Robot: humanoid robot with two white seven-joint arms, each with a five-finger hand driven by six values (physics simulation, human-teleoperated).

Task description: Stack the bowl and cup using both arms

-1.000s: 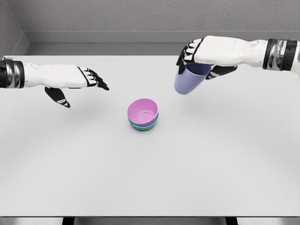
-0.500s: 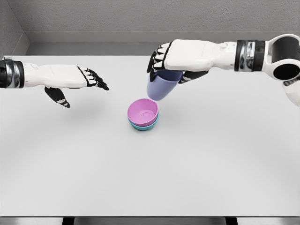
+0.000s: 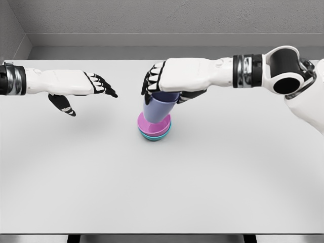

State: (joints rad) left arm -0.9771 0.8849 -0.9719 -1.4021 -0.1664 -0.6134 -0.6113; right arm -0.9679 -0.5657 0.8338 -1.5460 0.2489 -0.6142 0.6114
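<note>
A pink bowl (image 3: 152, 127) sits nested in a teal bowl (image 3: 154, 135) at the table's middle. My right hand (image 3: 161, 87) is shut on the rim of a lavender cup (image 3: 157, 109), whose base reaches into the pink bowl and hides most of its inside. The cup leans slightly. My left hand (image 3: 96, 88) hovers open over the table at the left, well apart from the bowls, holding nothing.
The white table (image 3: 162, 182) spreads wide toward me. A grey wall (image 3: 152, 20) runs behind its far edge. The right forearm (image 3: 253, 71) stretches in from the right above the table.
My right hand has carried the cup left and down, from above and right of the bowls into the pink bowl. The left arm has stayed still.
</note>
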